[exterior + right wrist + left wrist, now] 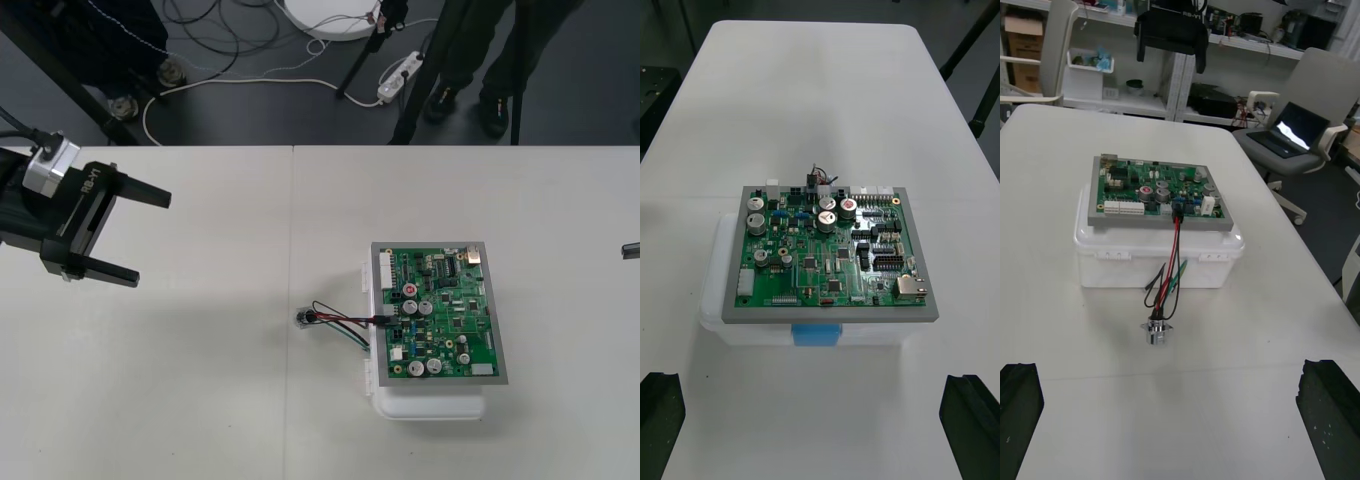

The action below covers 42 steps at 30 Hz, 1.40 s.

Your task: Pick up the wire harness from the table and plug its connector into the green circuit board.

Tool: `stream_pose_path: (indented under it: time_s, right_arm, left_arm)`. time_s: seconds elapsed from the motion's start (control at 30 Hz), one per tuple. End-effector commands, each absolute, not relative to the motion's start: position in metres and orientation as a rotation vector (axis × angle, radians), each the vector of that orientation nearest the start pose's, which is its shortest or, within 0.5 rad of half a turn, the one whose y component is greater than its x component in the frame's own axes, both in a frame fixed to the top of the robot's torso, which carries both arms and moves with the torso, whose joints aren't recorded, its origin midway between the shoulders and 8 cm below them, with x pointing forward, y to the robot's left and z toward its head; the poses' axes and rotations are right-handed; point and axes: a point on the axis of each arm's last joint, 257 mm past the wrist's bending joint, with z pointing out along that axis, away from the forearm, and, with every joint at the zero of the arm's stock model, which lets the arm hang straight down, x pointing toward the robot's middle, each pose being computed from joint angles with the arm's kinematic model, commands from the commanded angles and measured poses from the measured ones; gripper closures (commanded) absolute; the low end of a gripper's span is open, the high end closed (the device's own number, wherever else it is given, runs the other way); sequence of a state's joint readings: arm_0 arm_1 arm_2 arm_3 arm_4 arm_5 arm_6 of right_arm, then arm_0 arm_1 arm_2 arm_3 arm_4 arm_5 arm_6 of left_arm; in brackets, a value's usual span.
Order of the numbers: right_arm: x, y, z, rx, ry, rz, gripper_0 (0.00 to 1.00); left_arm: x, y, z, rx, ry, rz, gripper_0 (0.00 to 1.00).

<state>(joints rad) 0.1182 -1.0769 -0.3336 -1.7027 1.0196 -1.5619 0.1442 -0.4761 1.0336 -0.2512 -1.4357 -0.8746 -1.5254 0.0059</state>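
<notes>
1. Left gripper (150,240): it hangs over the left side of the table (200,400), well apart from the green circuit board (437,312). Its two black fingers (138,192) are spread wide and grasp nothing. The arm behind it is cut off at the picture's edge.
2. Right gripper (818,381): it faces the board from the opposite side. Its fingers (661,420) stand far apart, released and empty.
3. The board lies level on a white base (430,405). From above, the board hides most of the base.
4. Wire harness (345,322): the black plug (1178,208) sits in a connector at the board's edge on the left gripper's side. The red and black wires (1171,262) run down from it over the base's wall, with green leads beside them.
5. The round metal socket (1156,331) lies on the table near the base and apart from it. Its flange is hard to make out from above.
6. From the right wrist, the wires peek over the board's far edge. The rest of the harness is hidden behind the board and base.
7. A blue tab (818,334) sits on the base's wall. I cannot tell what it is.
</notes>
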Motion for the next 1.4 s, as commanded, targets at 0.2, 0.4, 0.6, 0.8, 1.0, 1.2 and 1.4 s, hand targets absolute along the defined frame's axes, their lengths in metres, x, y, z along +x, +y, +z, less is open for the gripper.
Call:
stream_pose_path:
  time_s: [0.2,0.4,0.6,0.8,1.0,1.2,1.4]
  right_arm:
    - [0.3,-0.305,-0.119,-1.731,1.453,0.502,0.0]
    - [0.301,-0.306,-0.12,-1.743,1.531,0.47,0.0]
    - [0.3,-0.303,-0.117,-1.735,1.525,0.484,0.0]
    - [0.296,-0.294,-0.106,-1.709,1.485,0.526,0.0]
    - [0.296,-0.294,-0.106,-1.707,1.477,0.524,0.0]
    - [0.297,-0.295,-0.108,-1.704,1.477,0.519,0.0]
    - [0.298,-0.297,-0.112,-1.715,1.483,0.509,0.0]
  left_arm:
    - [0.338,0.207,-0.065,1.712,1.273,-0.868,0.0]
    - [0.324,0.209,-0.062,1.712,1.282,-0.865,0.0]
    - [0.308,0.213,-0.067,1.727,1.312,-0.871,0.0]
    - [0.289,0.212,-0.075,1.735,1.332,-0.897,0.0]
    - [0.269,0.211,-0.084,1.741,1.353,-0.929,0.0]
    - [0.251,0.209,-0.092,1.735,1.377,-0.942,0.0]
    - [0.241,0.207,-0.098,1.727,1.4,-0.946,0.0]
